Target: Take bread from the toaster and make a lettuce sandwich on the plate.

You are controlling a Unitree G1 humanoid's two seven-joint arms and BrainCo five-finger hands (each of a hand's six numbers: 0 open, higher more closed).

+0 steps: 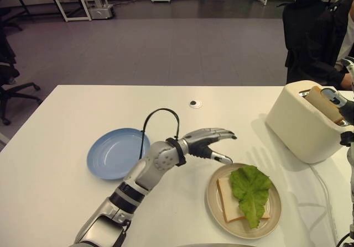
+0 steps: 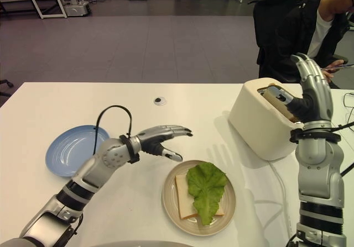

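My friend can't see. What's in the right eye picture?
A robot's right hand is at a bread slice in a white toaster. Lettuce lies on bread on a plate, near its left hand.

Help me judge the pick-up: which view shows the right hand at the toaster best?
The right eye view. It shows the whole right hand upright against the bread slice standing in the toaster. The left eye view cuts the hand off at its right edge, leaving slivers beside the slice.
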